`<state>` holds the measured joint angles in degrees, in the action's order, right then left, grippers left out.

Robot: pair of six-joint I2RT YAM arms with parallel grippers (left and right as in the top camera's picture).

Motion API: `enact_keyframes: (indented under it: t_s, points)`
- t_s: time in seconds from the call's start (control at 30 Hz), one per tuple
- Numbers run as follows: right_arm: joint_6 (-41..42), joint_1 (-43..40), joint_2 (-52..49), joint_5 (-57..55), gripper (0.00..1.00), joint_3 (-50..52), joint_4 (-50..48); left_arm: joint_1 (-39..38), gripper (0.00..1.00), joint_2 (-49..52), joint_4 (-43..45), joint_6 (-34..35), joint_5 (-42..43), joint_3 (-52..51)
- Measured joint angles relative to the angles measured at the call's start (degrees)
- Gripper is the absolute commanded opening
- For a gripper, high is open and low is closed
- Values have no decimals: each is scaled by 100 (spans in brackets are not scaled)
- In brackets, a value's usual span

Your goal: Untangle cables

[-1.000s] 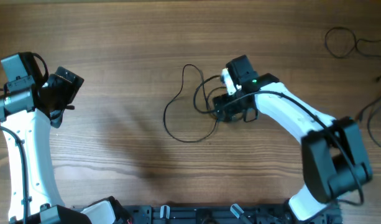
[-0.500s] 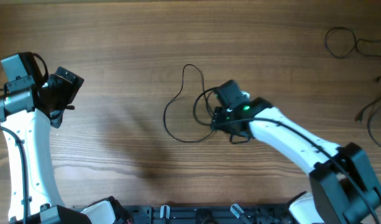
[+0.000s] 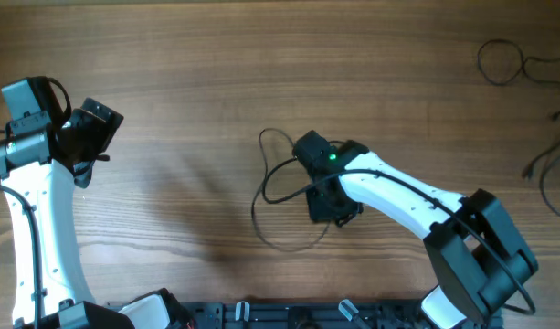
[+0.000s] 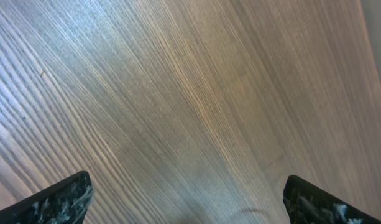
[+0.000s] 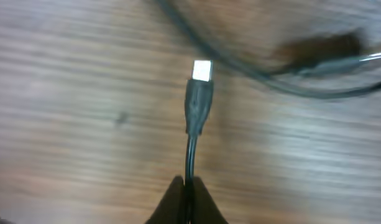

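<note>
Thin black cables (image 3: pixel 256 216) lie in loose loops on the wooden table just left of centre. My right gripper (image 3: pixel 331 212) is among them, and in the right wrist view its fingers (image 5: pixel 189 190) are shut on one cord. That cord runs up from the fingers to a small plug (image 5: pixel 200 102) with a silver tip. Blurred cable strands (image 5: pixel 283 84) cross the table beyond the plug. My left gripper (image 3: pixel 95 128) hangs at the far left, away from the cables. It stands open (image 4: pixel 187 205) over bare wood with nothing between its fingers.
More thin black cords (image 3: pixel 503 62) lie at the table's far right corner, and another (image 3: pixel 546 178) trails down the right edge. The black rail of the arm bases (image 3: pixel 280 315) runs along the front edge.
My right gripper has shut on a cord and moved down and left, dragging the loops with it. The left arm has not moved.
</note>
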<state>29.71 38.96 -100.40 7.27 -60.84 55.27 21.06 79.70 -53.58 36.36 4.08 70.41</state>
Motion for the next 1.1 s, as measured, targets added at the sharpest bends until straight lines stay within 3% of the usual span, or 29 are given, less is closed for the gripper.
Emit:
enact_keyframes:
  t_s: [0.23,0.37,0.47,0.53,0.63,0.67,0.7,0.73,0.8,0.97,1.1]
  points:
    - [-704,-236,98,1539,4,-461,911,0,100,0,-2,0,0,0]
    - [76,-831,98,-485,4,-492,1908,0,100,0,-2,0,0,0]
    - [105,-1390,101,-1331,4,-590,1908,0,100,0,-2,0,0,0]
    - [59,-1766,101,-1875,4,-673,1528,0,100,0,0,0,0,0]
    - [-367,-2083,109,-2413,4,-723,-24,0,100,0,7,0,0,0]
    - [-721,-2133,109,-2481,8,-737,-708,0,100,0,-7,0,-2,0]
    - [-1080,-2144,142,-2516,66,-723,-1447,0,100,2,-4,0,-2,0]
    - [-1416,-2144,140,-2345,100,-693,-1958,0,100,-2,-7,0,0,0]
    - [-2312,-2153,140,-1687,100,-713,-2479,0,100,0,4,0,-13,0]
    - [-3519,-2096,136,-7,100,-704,-1543,0,100,0,-2,0,-17,0]
    - [-4306,-1550,136,1165,100,-503,-1641,0,100,0,-2,0,-17,0]
